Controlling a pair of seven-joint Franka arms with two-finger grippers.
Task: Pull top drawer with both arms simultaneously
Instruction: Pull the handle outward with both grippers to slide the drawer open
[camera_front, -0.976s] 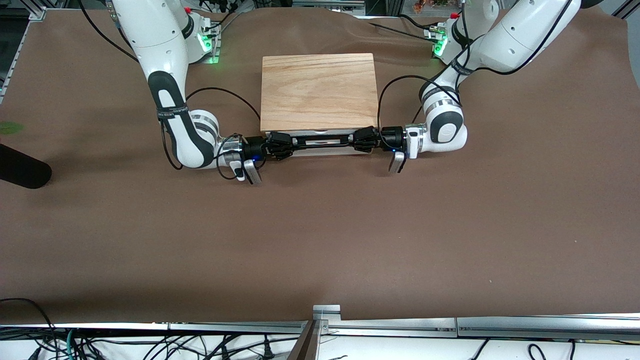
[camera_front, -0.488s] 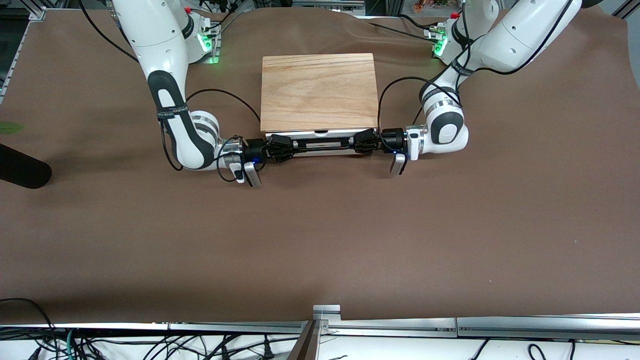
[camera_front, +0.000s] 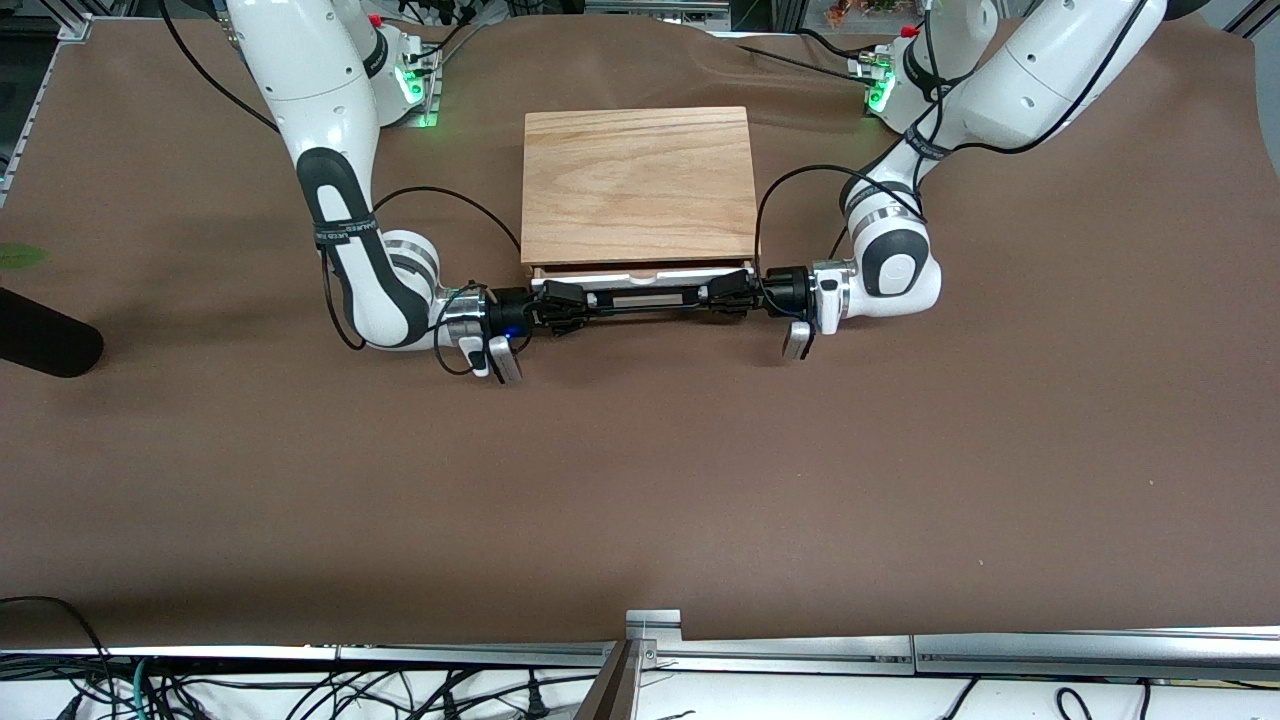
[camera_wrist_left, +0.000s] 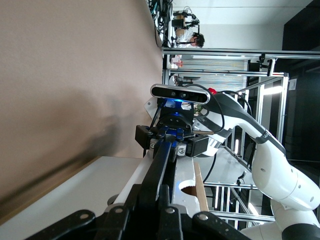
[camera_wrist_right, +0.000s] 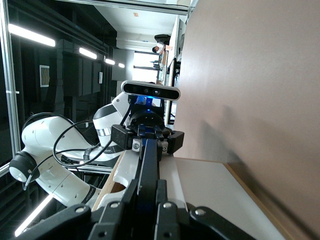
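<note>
bare table (camera_front: 640, 480) fronts the top drawer (camera_front: 640, 283).

The drawer's (camera_front: 640, 284) inside lies almost wholly hidden under the box top (camera_front: 638, 184), and its handle (camera_front: 642, 296) ends vanish inside both grippers. In each wrist view the arm's own fingers are cut off by the picture's edge. Both arm bases run out of the front view.

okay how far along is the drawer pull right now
Done: the left gripper and the right gripper are shut on the black handle. In hand: the top drawer sticks out slightly from the oak box. Left: most of the pull.
</note>
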